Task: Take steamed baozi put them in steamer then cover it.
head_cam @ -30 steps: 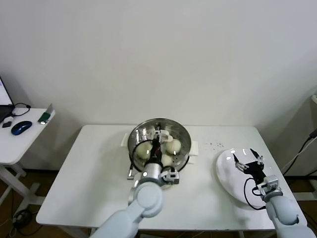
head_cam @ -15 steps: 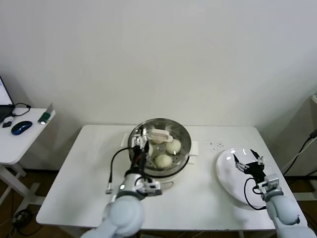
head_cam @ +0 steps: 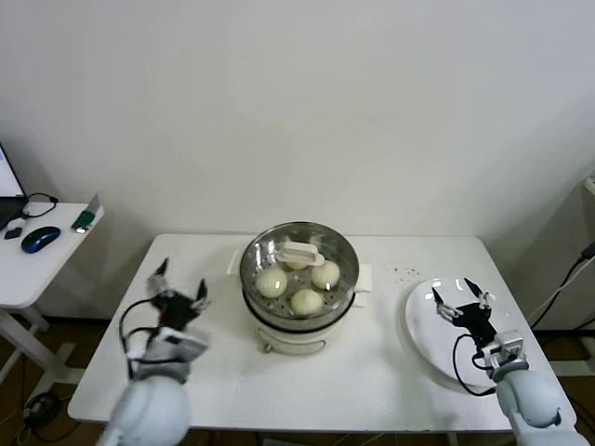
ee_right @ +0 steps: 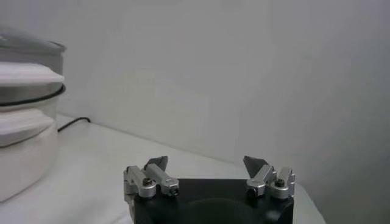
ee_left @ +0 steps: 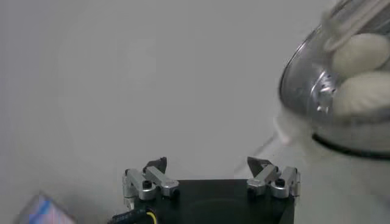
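The steamer (head_cam: 279,330) stands at the table's middle with the cover (head_cam: 265,253) resting on it, its cream bar handle (head_cam: 299,254) on top. Three baozi (head_cam: 271,282) show through the glass; a fourth is partly hidden under the handle. My left gripper (head_cam: 179,292) is open and empty over the table's left part, well clear of the steamer. My right gripper (head_cam: 459,302) is open and empty above the white plate. The left wrist view shows the steamer (ee_left: 341,131) off to one side of the left gripper (ee_left: 207,163). The right wrist view shows the steamer (ee_right: 24,146) far from the right gripper (ee_right: 205,161).
A flat white plate (head_cam: 429,348) lies at the table's right. A side table (head_cam: 28,265) with a mouse (head_cam: 40,239) stands at far left. A few dark specks (head_cam: 402,272) lie on the table behind the plate.
My left gripper has drawn back from the steamer to the table's left, open and empty. The cover stays on the steamer. The right arm has barely moved.
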